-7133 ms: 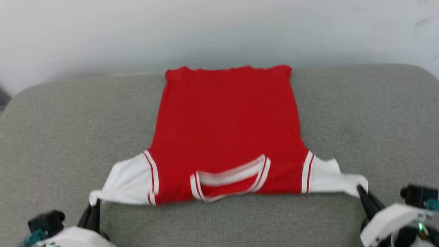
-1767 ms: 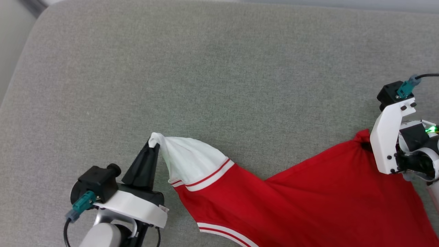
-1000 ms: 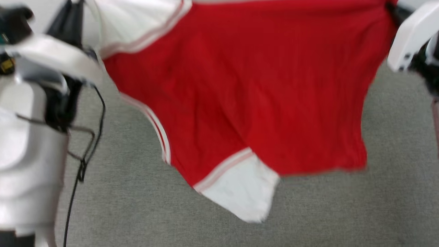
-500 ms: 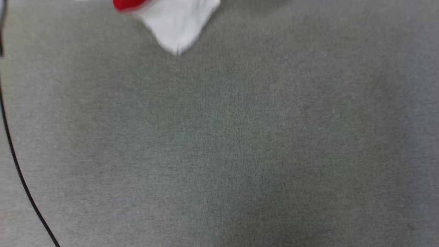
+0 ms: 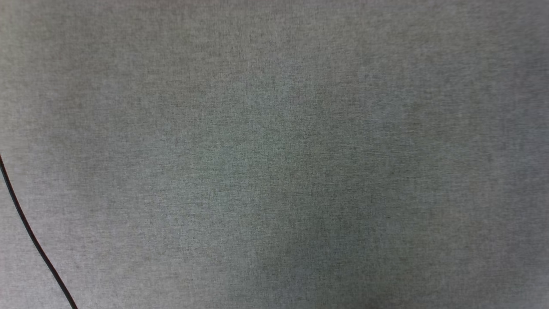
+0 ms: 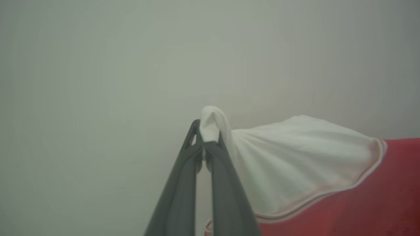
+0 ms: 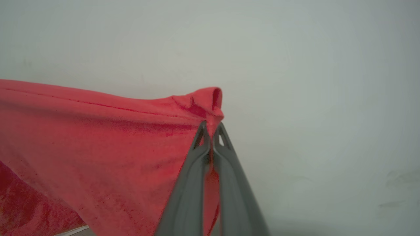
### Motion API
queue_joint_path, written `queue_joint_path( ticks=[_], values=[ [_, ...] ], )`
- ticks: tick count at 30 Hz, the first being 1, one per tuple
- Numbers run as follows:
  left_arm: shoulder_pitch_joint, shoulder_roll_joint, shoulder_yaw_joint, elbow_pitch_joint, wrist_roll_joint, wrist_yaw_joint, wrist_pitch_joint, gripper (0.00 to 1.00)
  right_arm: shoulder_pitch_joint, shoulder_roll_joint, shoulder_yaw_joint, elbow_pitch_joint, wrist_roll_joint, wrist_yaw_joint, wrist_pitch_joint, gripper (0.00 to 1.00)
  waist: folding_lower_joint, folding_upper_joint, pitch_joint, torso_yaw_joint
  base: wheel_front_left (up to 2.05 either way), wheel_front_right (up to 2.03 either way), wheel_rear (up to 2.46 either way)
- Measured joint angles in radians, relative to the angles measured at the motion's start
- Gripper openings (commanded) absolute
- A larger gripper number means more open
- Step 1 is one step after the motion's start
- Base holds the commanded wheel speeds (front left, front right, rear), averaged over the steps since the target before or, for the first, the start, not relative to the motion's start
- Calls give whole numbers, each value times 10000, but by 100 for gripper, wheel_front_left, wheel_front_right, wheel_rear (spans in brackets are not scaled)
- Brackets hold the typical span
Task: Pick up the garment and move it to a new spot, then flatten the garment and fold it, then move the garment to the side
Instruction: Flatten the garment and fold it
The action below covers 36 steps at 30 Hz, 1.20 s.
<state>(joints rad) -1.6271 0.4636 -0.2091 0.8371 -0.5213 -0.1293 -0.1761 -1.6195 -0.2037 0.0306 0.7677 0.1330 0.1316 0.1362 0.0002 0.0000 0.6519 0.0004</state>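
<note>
The garment [image 6: 305,164] is a red shirt with white sleeves and striped trim, held up in front of a pale wall. In the left wrist view my left gripper [image 6: 207,132] is shut on the tip of a white sleeve, and the cloth stretches away to the right. In the right wrist view my right gripper [image 7: 211,129] is shut on a bunched red corner of the garment [image 7: 98,147], which hangs off to the left. The print is hidden.
The head view looks down on the grey fabric surface [image 5: 274,154]. A thin black cable [image 5: 30,231] crosses its lower left corner. A plain pale wall [image 7: 311,98] stands behind both grippers.
The head view has shifted. Half a second ago a white sleeve tip hung at its top edge; now the garment has left that view upward.
</note>
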Motion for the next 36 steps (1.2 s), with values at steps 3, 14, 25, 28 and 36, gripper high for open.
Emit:
queue_joint_path(
  ticks=[3,14,25,28,36],
  values=[
    [379,-65,-318,115,-449,-8,-125,0,129,6,244,476,128,0,-238,0,1,-1,121,67,0,0,0],
    [4614,198,-1639,-495,-2428,-15,-694,0,3811,-265,1733,1258,1778,-2,-1262,0,-1,0,-1269,68,0,0,0],
    [10503,190,-1498,-1858,-3267,107,-838,0,8916,-813,2598,412,3392,2,-1616,0,-5,0,-3880,147,0,0,0],
    [12013,109,-1287,-2393,-3287,290,-838,0,10176,-978,2633,0,3668,4,-1563,0,-5,0,-4589,198,0,0,0],
    [15471,286,-825,-4376,-3593,1223,-767,0,13452,-1145,1960,-1693,3898,19,-1283,0,-7,0,-6130,416,0,0,0]
  ],
)
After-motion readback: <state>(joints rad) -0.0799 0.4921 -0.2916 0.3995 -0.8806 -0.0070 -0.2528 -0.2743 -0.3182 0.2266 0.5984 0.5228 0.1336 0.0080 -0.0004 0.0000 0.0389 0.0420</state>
